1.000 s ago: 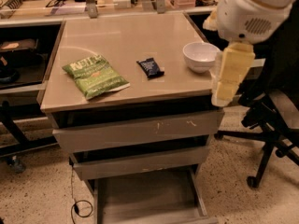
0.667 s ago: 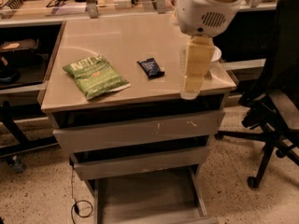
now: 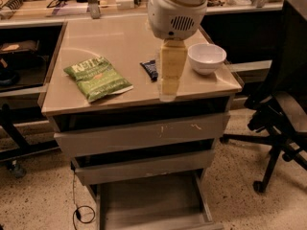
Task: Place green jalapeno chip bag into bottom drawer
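The green jalapeno chip bag [image 3: 97, 78] lies flat on the left part of the beige cabinet top [image 3: 115, 37], with white lettering facing up. The bottom drawer [image 3: 151, 202] is pulled open below the two upper drawers and its flat floor shows bare. My gripper [image 3: 168, 87] hangs from the white arm head over the middle of the top, right of the bag and apart from it. It holds nothing that I can see.
A small dark blue packet [image 3: 149, 69] lies just left of the gripper. A white bowl [image 3: 206, 57] stands at the right of the top. A black office chair [image 3: 283, 114] stands to the right. A desk with clutter runs along the back. A cable [image 3: 81, 210] lies on the floor.
The arm has swung left from the cabinet's right edge to over the middle of the top, past the white bowl. The chip bag and packet have not moved.
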